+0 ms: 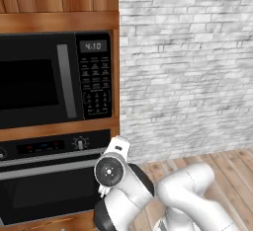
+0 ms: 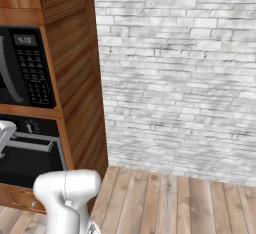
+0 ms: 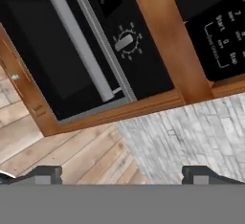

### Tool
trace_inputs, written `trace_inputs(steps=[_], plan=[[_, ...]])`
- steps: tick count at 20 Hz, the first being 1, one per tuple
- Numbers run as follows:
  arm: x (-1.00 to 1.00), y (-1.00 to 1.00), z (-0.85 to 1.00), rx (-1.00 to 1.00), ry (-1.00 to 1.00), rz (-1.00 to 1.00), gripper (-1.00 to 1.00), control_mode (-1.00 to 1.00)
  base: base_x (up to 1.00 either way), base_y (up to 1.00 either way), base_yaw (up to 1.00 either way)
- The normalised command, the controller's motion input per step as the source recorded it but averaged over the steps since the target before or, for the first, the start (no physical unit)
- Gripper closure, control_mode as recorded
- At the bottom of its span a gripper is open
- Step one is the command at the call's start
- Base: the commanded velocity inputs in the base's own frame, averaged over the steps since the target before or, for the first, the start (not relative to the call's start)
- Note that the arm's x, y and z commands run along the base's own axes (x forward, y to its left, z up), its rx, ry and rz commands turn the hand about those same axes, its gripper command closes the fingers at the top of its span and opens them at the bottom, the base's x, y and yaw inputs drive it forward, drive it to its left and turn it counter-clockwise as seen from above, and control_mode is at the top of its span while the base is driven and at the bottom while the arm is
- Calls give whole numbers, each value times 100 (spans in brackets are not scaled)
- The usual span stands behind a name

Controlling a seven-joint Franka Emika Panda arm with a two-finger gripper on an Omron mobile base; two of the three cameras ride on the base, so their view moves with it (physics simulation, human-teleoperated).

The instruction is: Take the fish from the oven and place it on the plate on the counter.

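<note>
The black oven [image 1: 44,190] sits in a wooden cabinet with its glass door closed, its silver bar handle [image 1: 49,168] across the top and a control knob [image 1: 80,143] above. The hand view looks at the oven [image 3: 52,60], its handle [image 3: 79,41] and knob [image 3: 125,41] from a rolled angle, a short way off. My gripper [image 3: 122,175] is open, its two dark fingertips wide apart with nothing between them. The arm [image 1: 118,175] stands just right of the oven front. The fish is hidden. The plate and the counter are out of view.
A black keypad microwave [image 1: 49,77] sits above the oven in the same cabinet. A white brick wall [image 1: 188,67] runs to the right, with wooden floor [image 2: 175,203] below it. The cabinet's wooden side panel [image 2: 80,93] juts out beside the oven [image 2: 30,153].
</note>
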Motion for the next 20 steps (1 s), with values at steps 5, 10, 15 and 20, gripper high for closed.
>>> trace_inputs(steps=[5,10,15,20], plan=[[24,56,-37,-6,-13,12,-100,-100,0,0,0],[4,77,-30,-17,1,-9,-100,-100,0,0,0],[5,76,-18,-19,1,-19,-100,-100,0,0,0],[4,51,-9,-15,-1,-5,-100,-100,0,0,0]])
